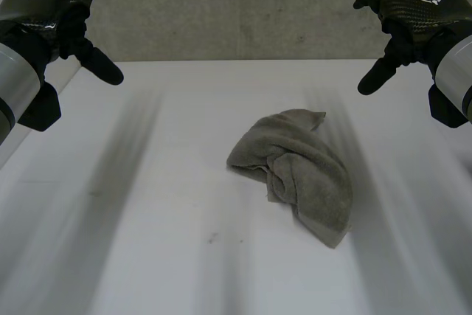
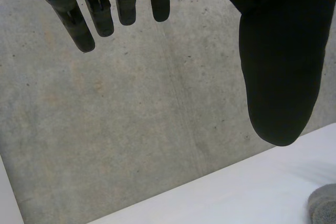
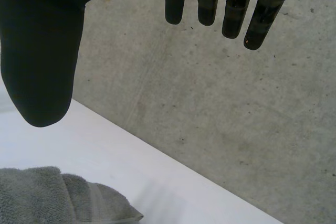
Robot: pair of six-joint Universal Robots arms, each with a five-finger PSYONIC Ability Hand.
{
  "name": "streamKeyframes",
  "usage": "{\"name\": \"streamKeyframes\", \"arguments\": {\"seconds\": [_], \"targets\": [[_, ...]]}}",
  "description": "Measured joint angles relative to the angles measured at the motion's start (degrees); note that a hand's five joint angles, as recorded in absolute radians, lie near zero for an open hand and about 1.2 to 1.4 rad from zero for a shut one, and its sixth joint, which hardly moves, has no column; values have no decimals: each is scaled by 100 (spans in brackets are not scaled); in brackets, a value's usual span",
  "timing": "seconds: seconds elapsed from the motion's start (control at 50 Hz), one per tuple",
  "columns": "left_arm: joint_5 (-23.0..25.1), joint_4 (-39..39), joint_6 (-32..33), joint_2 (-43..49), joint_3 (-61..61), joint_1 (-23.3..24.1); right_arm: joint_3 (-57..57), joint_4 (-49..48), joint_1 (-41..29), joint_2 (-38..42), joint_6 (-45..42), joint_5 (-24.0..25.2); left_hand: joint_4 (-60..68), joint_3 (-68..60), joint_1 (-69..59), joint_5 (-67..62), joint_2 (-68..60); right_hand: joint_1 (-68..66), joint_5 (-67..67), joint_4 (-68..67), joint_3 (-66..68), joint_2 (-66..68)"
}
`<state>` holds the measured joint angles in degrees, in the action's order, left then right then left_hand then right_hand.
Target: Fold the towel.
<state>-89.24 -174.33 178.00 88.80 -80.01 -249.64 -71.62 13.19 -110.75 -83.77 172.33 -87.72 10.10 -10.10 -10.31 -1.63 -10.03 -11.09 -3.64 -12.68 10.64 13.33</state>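
Left hand [image 1: 51, 12] and right hand [image 1: 413, 16] hang raised over the far side of the table [image 1: 147, 226], one to each side. They are well apart from each other and from the towel [image 1: 295, 171]. Both are released, with fingers straight, thumbs spread wide and nothing in either grasp. The towel is a grey, crumpled heap lying a little to the right of the table's middle, bunched over itself with one lobe trailing toward the near edge. I judge the fold as not begun: no edge is laid out flat, no corner is matched to another, and neither hand touches the cloth. What is left, as I read it, is everything. I have to bring the hands down, find two corners, spread the towel out, then fold it over. From the head view I get the towel's whole outline and how far each hand stands from it. The wrist views give me the hands themselves. On the left, the fingers [image 2: 100, 17] and thumb [image 2: 278, 66] stand against the concrete wall [image 2: 131, 129], with a sliver of towel beyond the thumb tip. On the right, more of the cloth lies below the thumb [image 3: 42, 61], close enough that I can make out a hem band along its edge.
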Motion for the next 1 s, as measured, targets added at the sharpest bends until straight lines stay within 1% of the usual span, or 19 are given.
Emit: {"name": "streamKeyframes", "arguments": {"seconds": [0.14, 0.22, 0.38, 0.44, 0.48, 0.5, 0.52, 0.58, 0.6, 0.62, 0.64, 0.72, 0.76, 0.8, 0.82, 0.86, 0.9, 0.94, 1.0], "targets": [[3, -13, 2, 3, -7, 3, -19, -27, -7, 101, 158, -21, 0, 0, 0, 0, 0, 0, 0, 0, 0, 0], [4, -16, 5, -5, -7, 2, -1, -29, -9, 429, 472, -15, 0, 0, 0, 0, 0, 0, 0, 0, 0, 0], [4, -35, 6, -6, -7, -3, 108, -43, -145, 1798, 850, 2, 0, 0, 0, 0, 0, 0, 0, 0, 0, 0], [3, -43, 6, -1, -6, -1, 265, -119, -273, 2668, 849, 0, 0, 0, 0, 0, 0, -20, -11, -16, 98, 10], [3, -45, 6, 4, -6, 0, 344, -164, -306, 2987, 841, 13, 0, 0, 0, 0, 0, -551, -551, -599, 784, 541], [3, -45, 7, 11, -7, 1, 366, -179, -315, 3079, 839, 21, 0, 0, 0, 0, 0, -1278, -1306, -1419, 1620, 1466], [3, -46, 6, 17, -8, 1, 438, -228, -338, 3330, 831, 63, 0, 0, -1, 0, 0, -1526, -1569, -1713, 1912, 1753], [3, -47, 6, 42, -12, 5, 533, -306, -362, 3618, 820, 249, 0, 0, 0, 0, 0, -3569, -4013, -4357, 4550, 4426], [3, -48, 5, 48, -12, 6, 544, -322, -367, 3645, 819, 315, 0, 0, 0, 0, 0, -3569, -4013, -4357, 4550, 4426], [3, -48, 4, 63, -13, 8, 553, -347, -373, 3656, 817, 433, 0, 0, 0, 0, 0, -4049, -4738, -5109, 5291, 5116], [3, -48, 3, 76, -13, 8, 549, -369, -378, 3636, 816, 512, 0, 0, 0, 0, 0, -4140, -4936, -5315, 5483, 5267], [3, -50, 0, 155, -11, 10, 515, -457, -393, 3508, 813, 719, 0, 0, 0, 0, 0, -4187, -5090, -5493, 5643, 5371], [6, -68, -2, 290, 0, 11, 217, -903, -476, 2870, 738, 1120, 0, 0, 0, 0, 0, -4187, -5090, -5493, 5643, 5371], [11, -86, -1, 350, 5, 11, 121, -1030, -511, 2715, 679, 1180, 0, 0, 0, 0, 0, -4287, -5190, -5550, 5699, 5372], [19, -138, 0, 472, 19, 12, -169, -1363, -634, 2286, 403, 1364, 0, 0, 0, -3, 0, -4287, -5199, -5550, 5703, 5372], [33, -229, 11, 675, 40, 12, -495, -1588, -814, 1866, -112, 1617, 0, 0, 0, -3, 0, -4287, -5230, -5550, 5702, 5372], [39, -263, 18, 754, 47, 12, -589, -1610, -881, 1754, -314, 1708, 0, 0, 0, -3, 0, -4287, -5235, -5550, 5702, 5371], [114, -389, 114, 1143, 94, 12, -859, -1470, -1134, 1461, -1169, 2031, 0, 0, 0, -3, 0, -4305, -5246, -5550, 5703, 5371], [267, -454, 274, 1508, 147, 16, -956, -1184, -1291, 1368, -1801, 2201, 0, 0, 0, -3, 0, -4311, -5247, -5550, 5703, 5372]]}}
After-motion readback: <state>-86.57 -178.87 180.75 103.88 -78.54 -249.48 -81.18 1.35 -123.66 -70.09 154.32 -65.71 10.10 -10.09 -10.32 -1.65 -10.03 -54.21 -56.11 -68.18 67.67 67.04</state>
